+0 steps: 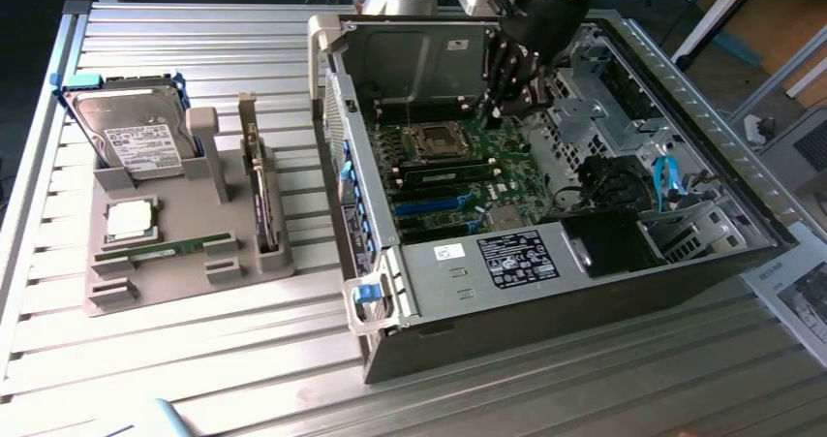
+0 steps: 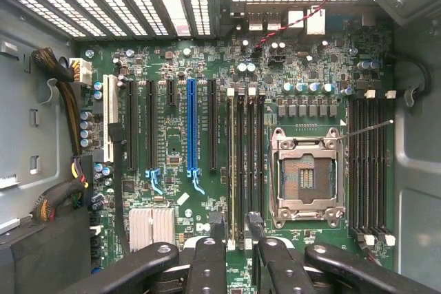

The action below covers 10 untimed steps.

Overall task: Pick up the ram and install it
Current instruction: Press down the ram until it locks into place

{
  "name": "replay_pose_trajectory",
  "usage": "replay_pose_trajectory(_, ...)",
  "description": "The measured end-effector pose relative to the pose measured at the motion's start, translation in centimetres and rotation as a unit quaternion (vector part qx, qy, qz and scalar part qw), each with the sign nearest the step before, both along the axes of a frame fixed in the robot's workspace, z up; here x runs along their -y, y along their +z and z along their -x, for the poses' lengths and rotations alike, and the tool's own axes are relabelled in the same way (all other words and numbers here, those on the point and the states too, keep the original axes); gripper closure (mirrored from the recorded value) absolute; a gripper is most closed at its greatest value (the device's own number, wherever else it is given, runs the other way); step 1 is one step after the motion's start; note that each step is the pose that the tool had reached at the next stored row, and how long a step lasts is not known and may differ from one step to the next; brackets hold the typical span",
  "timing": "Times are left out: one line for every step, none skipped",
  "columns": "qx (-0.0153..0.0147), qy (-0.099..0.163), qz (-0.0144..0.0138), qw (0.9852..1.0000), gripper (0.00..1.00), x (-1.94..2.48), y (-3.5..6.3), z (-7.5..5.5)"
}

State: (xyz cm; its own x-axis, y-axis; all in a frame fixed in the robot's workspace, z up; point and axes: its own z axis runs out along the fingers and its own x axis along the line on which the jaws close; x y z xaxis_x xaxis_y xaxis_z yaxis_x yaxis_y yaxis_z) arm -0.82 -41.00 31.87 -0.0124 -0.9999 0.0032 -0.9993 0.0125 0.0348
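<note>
The ram (image 1: 174, 250), a long, slim, flat green circuit-board stick, stands on its long edge in slotted holders of a grey moulded plastic tray (image 1: 155, 296). It sits just beside the square silver processor chip (image 1: 130, 219), toward the tray's edge farthest from the silver, white-labelled hard drive (image 1: 136, 146). The tray stands on the slatted metal worktop (image 1: 194, 379) by the exterior view's left edge. An open, dark sheet-metal computer case (image 1: 427, 311) lies beside it on its side. The black gripper (image 2: 236, 228) hangs inside that case, well apart from the ram. Its jaws are spread with nothing between them, above the green motherboard (image 2: 179, 170) and over the row of narrow black memory slots (image 2: 248, 163) beside the bare metal-framed processor socket (image 2: 306, 177). One slot shows a pale greenish edge, but I cannot tell whether a board sits in it. The ram looks very light and stiff, but thin enough to flex or crack under a skewed load. Its faces are probably smooth and a little slippery, with raised chips that could be knocked. It is likely best pinched across the two flat faces near the middle of its length, or by its long bare edge, keeping clear of the contact edge. Standing on edge in the holders, it offers its upper long edge and both faces between the holders to grasp.
</note>
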Motion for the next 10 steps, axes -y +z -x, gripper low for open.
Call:
replay_pose_trajectory(0.0000, 0.000, 0.0000, 1.0000, 0.82, 0.00, 0.00, 0.00)
replay_pose_trajectory(0.0000, 0.000, 0.0000, 1.0000, 0.89, 0.00, 0.00, 0.00)
replay_pose_trajectory(0.0000, 0.000, 0.0000, 1.0000, 0.89, 0.00, 0.00, 0.00)
replay_pose_trajectory(0.0000, 0.000, 0.0000, 1.0000, 0.89, 0.00, 0.00, 0.00)
replay_pose_trajectory(0.0000, 0.000, 0.0000, 1.0000, 0.89, 0.00, 0.00, 0.00)
replay_pose_trajectory(0.0000, 0.000, 0.0000, 1.0000, 0.89, 0.00, 0.00, 0.00)
replay_pose_trajectory(0.0000, 0.000, 0.0000, 1.0000, 0.89, 0.00, 0.00, 0.00)
replay_pose_trajectory(0.0000, 0.000, 0.0000, 1.0000, 0.89, 0.00, 0.00, 0.00)
replay_pose_trajectory(0.0000, 0.000, 0.0000, 1.0000, 0.89, 0.00, 0.00, 0.00)
replay_pose_trajectory(0.0000, 0.000, 0.0000, 1.0000, 0.89, 0.00, 0.00, 0.00)
